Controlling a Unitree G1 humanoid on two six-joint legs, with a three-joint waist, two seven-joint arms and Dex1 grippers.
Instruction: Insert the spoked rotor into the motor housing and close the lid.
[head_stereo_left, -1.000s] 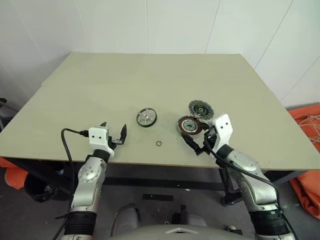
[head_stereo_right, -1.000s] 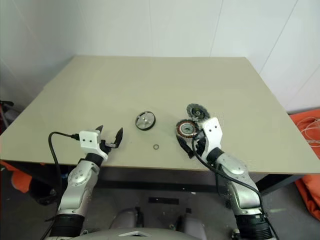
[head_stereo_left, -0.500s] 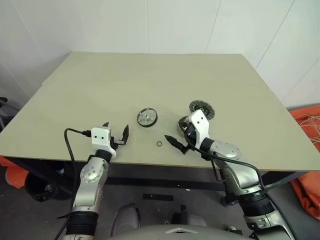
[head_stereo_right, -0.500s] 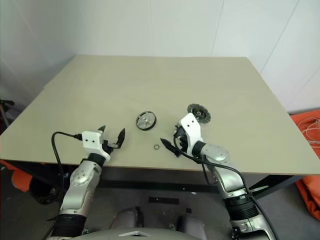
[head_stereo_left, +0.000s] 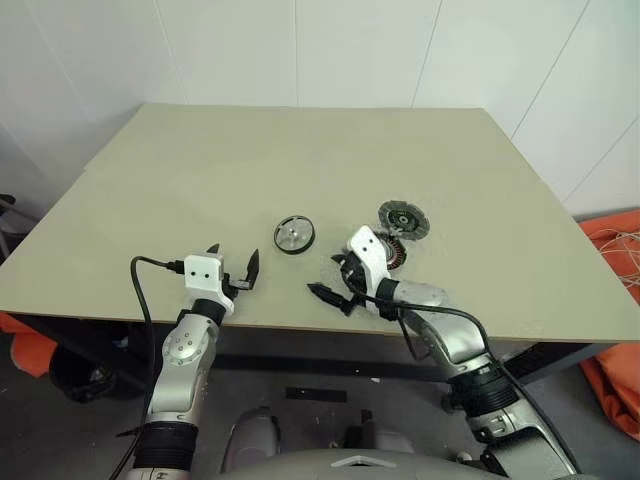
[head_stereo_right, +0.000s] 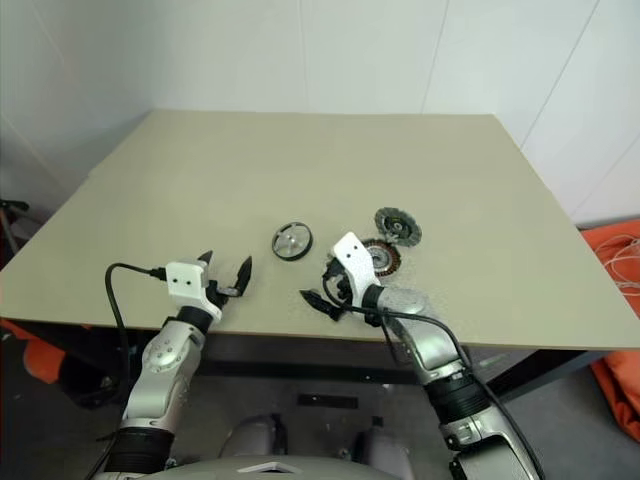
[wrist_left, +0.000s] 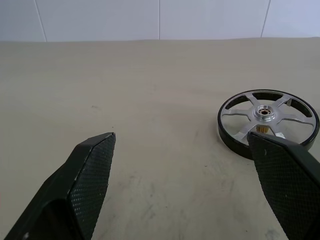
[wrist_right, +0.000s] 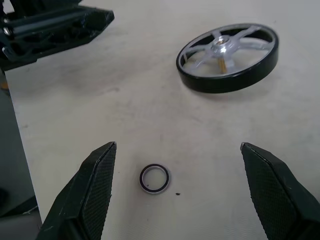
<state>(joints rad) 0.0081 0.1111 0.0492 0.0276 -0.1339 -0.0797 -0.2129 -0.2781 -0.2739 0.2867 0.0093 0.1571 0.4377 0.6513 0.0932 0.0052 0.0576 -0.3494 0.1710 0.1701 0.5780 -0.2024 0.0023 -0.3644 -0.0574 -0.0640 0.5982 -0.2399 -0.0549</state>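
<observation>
Both grippers spread and empty, the right gripper (wrist_right: 175, 190) hangs over a small loose ring (wrist_right: 154, 178) on the bench (head_stereo_left: 180, 190), the spoked rotor (head_stereo_left: 294, 235) lying unpicked beyond it, so reaching and pinching the small ring comes next

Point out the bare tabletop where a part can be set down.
The beige table is bare beyond the black-rimmed silver spoked rotor and along both sides. It is crowded around the copper-wound housing, slotted grey lid and right hand.
</observation>
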